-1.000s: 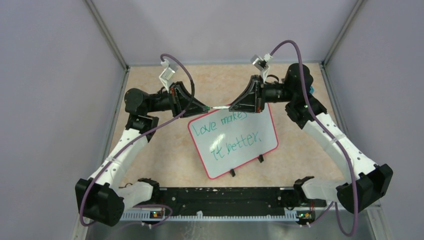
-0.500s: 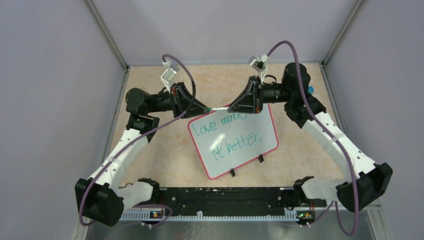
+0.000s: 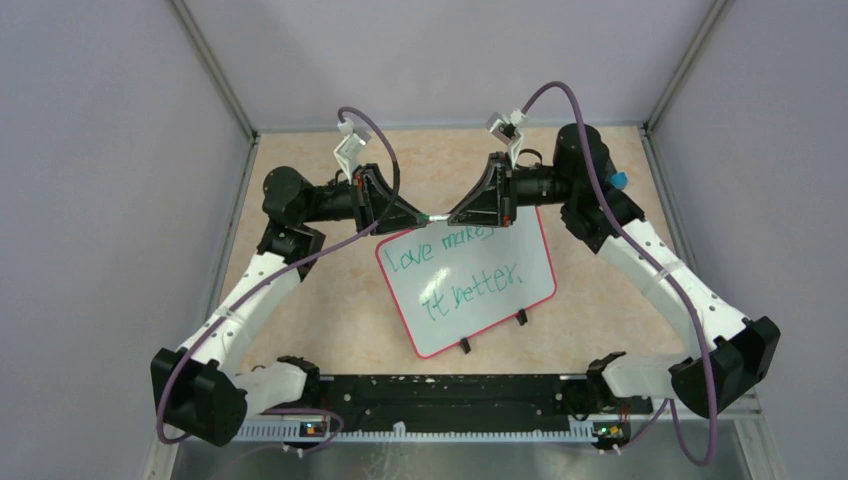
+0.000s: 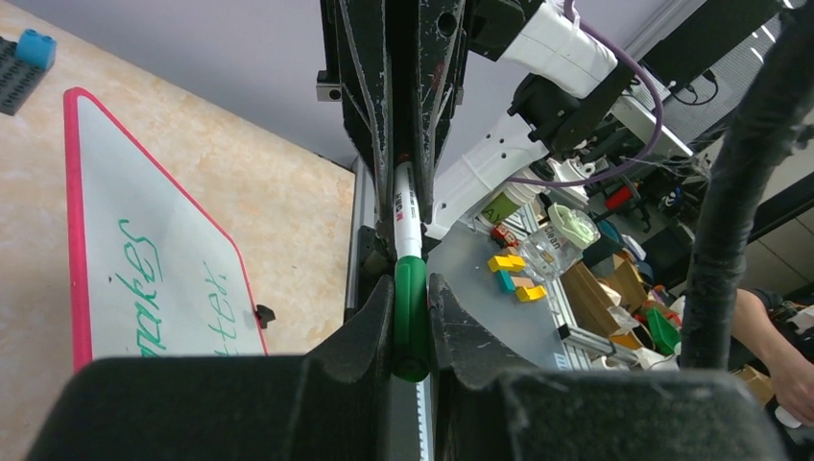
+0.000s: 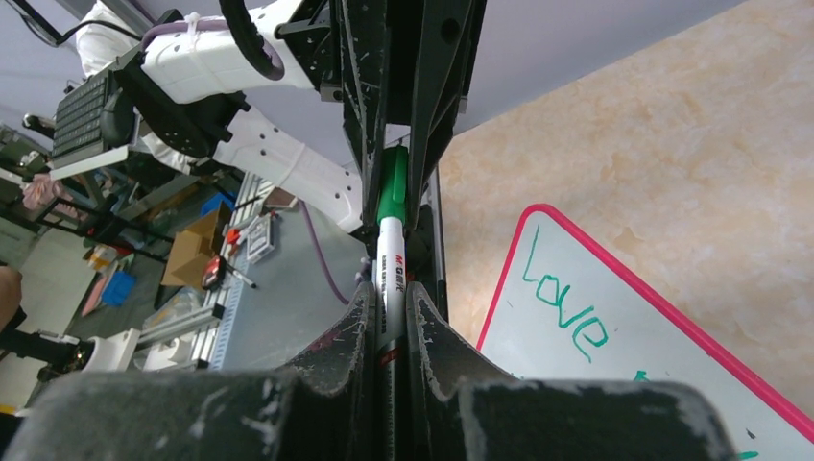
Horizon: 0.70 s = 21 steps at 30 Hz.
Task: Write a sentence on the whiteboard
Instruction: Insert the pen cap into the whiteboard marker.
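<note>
The whiteboard (image 3: 470, 290), pink-framed, lies tilted in mid-table and carries green writing, "Love makes it better." Just above its far edge a marker (image 3: 438, 216) hangs level between both grippers. My left gripper (image 3: 424, 217) is shut on the marker's green cap (image 4: 411, 317). My right gripper (image 3: 452, 215) is shut on the white barrel (image 5: 389, 274). Cap and barrel sit end to end, in line, with the two sets of fingertips almost meeting. The left wrist view shows the board (image 4: 144, 279) off to the left; the right wrist view shows it (image 5: 634, 336) at lower right.
A dark studded plate (image 4: 14, 72) with a blue brick (image 3: 619, 180) lies at the table's far right, behind the right arm. Grey walls enclose the table on three sides. A black rail (image 3: 440, 392) runs along the near edge between the arm bases.
The two grippers have closed in on each other along the marker, so less of it shows between them. The left arm has shifted right, the right arm slightly left.
</note>
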{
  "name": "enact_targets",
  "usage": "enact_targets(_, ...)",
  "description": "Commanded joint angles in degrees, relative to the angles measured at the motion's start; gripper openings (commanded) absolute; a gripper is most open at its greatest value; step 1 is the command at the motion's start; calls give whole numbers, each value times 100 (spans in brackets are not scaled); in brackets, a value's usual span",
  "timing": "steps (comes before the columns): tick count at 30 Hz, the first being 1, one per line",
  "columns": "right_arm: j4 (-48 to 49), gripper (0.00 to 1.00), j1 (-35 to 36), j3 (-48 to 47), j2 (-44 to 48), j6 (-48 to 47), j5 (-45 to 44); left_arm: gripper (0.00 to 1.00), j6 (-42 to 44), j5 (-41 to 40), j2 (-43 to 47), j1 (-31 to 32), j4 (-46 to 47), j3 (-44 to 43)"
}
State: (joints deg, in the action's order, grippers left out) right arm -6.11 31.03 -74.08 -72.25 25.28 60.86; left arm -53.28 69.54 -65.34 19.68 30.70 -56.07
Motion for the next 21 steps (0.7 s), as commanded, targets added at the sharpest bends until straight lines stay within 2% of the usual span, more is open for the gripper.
enact_targets(1,-11,0,176,-328,-110,-198,-190,0,-144,-133,-141,95,184,-154)
enact_targets(12,-67,0,489,-454,-336,-342,-496,0,-301,-391,-437,288,464,-21)
enact_targets(21,-242,0,681,-529,-446,-519,-533,0,-354,-307,-521,379,612,-9)
